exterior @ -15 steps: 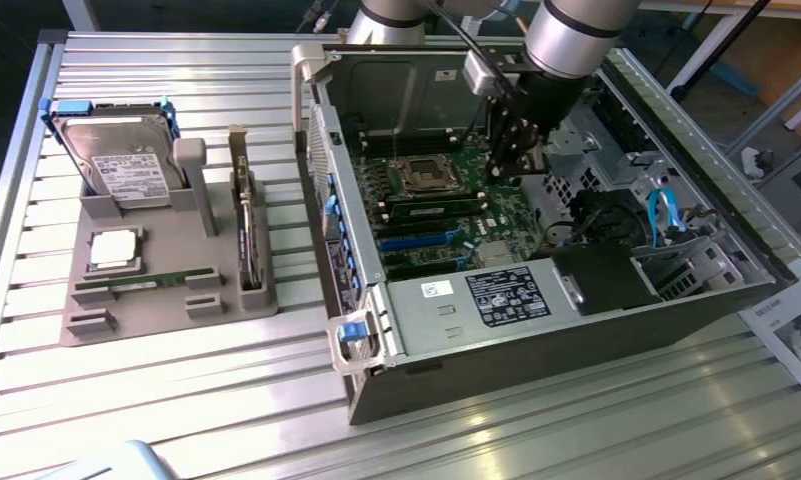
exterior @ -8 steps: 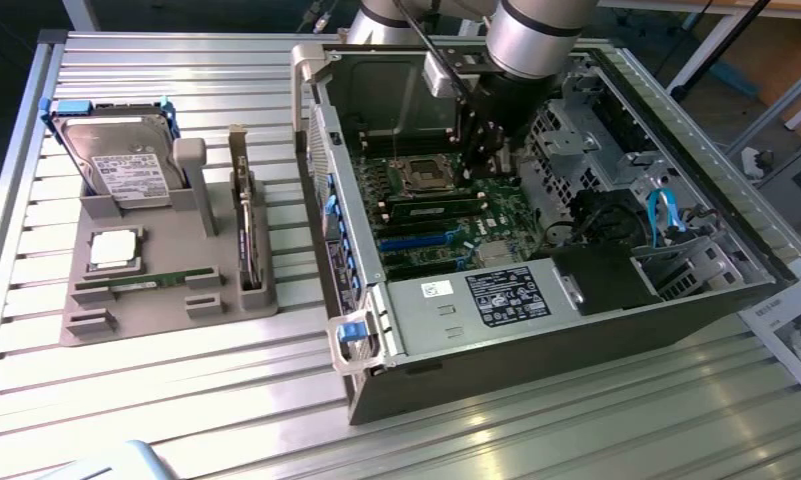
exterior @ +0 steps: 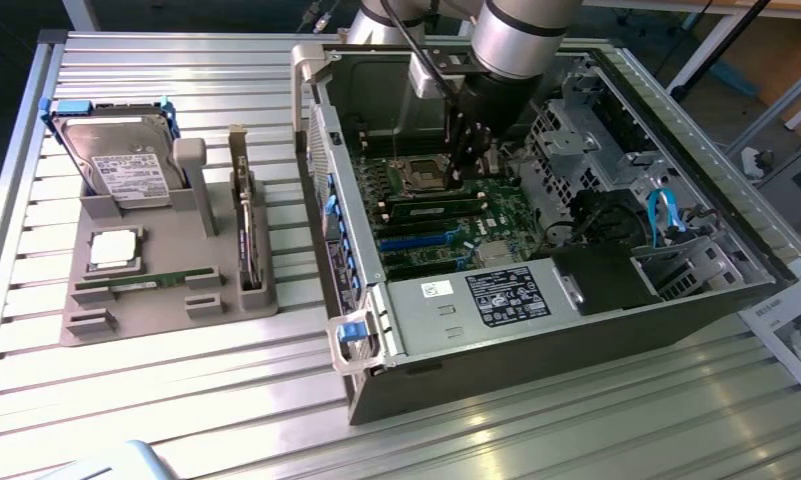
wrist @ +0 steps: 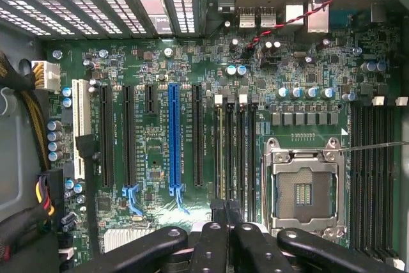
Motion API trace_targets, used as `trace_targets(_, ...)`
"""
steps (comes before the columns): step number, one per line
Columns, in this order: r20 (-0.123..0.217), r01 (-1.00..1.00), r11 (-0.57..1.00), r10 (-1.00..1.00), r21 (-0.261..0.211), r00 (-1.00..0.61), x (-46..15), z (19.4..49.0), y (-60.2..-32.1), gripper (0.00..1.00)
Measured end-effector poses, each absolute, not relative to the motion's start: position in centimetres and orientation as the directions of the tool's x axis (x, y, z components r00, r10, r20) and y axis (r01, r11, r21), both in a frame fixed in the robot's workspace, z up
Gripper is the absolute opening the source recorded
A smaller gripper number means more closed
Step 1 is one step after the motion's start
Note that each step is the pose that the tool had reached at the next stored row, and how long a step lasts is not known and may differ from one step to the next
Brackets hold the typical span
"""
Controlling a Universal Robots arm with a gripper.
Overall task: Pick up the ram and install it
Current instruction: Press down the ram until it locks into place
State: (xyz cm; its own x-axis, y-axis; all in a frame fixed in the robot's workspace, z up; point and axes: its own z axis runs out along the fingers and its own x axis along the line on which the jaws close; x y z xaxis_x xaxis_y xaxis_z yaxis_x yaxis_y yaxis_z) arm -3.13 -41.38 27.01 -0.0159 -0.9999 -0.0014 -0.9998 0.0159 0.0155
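Between claw (wrist: 227, 225) fingers, nothing.

The ram (exterior: 147, 284), a slim green strip, lies flat in a slot of the grey holder (exterior: 133, 322)

A green motherboard (wrist: 192, 68) studded with silver-topped capacitors carries one bright blue expansion slot (wrist: 173, 139) among black ones, with a twisted red-and-black wire (wrist: 300, 17) above. The black tool (wrist: 227, 212) hangs over it. On the ribbed silver tabletop (exterior: 173, 400), a grey holder (exterior: 147, 310) bears a silver hard drive (exterior: 113, 150), white-labelled, and a green ram (exterior: 147, 285).
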Motion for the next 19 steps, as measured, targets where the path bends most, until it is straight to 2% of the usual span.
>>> trace_targets(19, -0.002, -1.0, 0.016, -1.0, -0.001, -0.016, -4.5, 26.1, -41.4, 0.1)
